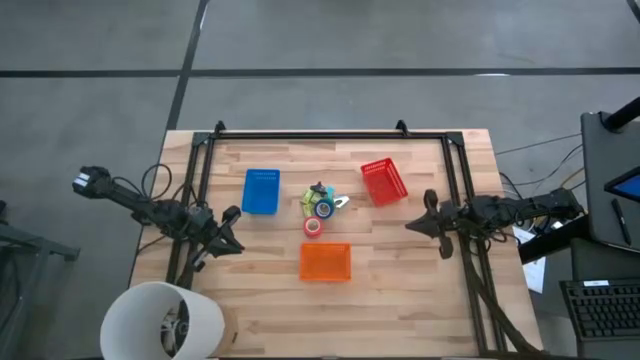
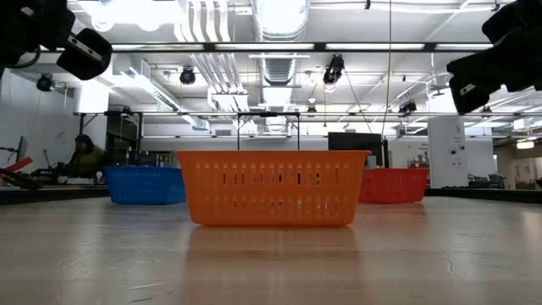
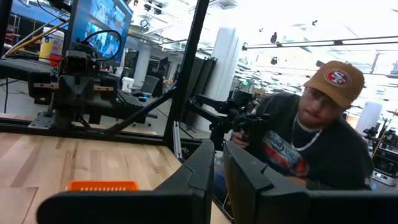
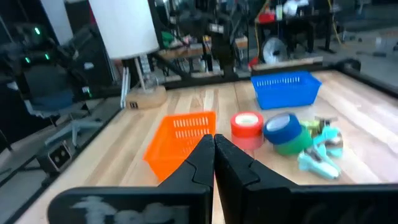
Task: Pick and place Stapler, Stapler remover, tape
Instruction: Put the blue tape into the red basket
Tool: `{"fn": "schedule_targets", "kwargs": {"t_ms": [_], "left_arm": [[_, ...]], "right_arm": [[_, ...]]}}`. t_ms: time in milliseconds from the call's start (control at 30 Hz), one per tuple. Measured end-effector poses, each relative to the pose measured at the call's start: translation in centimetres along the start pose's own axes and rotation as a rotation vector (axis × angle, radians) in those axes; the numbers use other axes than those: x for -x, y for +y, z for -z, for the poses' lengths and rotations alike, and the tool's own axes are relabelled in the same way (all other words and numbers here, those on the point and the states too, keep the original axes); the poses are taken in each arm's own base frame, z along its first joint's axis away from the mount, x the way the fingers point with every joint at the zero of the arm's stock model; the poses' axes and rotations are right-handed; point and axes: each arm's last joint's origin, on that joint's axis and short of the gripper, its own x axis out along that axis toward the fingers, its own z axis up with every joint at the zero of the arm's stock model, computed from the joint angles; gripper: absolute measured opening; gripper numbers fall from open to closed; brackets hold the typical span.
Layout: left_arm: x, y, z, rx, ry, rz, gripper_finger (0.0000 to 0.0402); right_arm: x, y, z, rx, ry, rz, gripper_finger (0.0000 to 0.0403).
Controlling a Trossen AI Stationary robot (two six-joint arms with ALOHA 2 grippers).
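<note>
The tape rolls lie clustered mid-table: red, blue and green, the blue leaning on the green. A teal tool lies beside them, and a dark object sits at the cluster's far side. My left gripper hovers above the table left of the cluster, fingers shut. My right gripper hovers to the cluster's right, pointing at it, shut on nothing.
Three bins ring the cluster: blue at far left, red at far right, orange on the near side. A white cylinder stands at the near left corner. A person shows beyond the table's near right corner.
</note>
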Motion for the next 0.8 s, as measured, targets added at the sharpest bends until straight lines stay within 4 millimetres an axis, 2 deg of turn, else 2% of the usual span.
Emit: {"fn": "schedule_targets", "kwargs": {"t_ms": [300,467,633,800], "left_arm": [[0.0,0.0,0.0,0.000,0.001,0.000,0.0039],[0.0,0.0,0.0,0.000,0.000,0.000,0.0039],[0.0,0.0,0.0,0.000,0.000,0.000,0.0039],[0.0,0.0,0.0,0.000,0.000,0.000,0.0039]], "right_arm": [[0.2,0.4,-1.8,-0.017,-0.186,-0.038,0.0009],[0.2,0.6,-3.4,-0.085,-0.355,-0.059,0.0009],[-1.0,0.6,-3.2,-0.105,-0.318,-0.030,0.0009],[-3.4,0.4,-2.9,-0.098,-0.167,0.126,0.0010]]}}
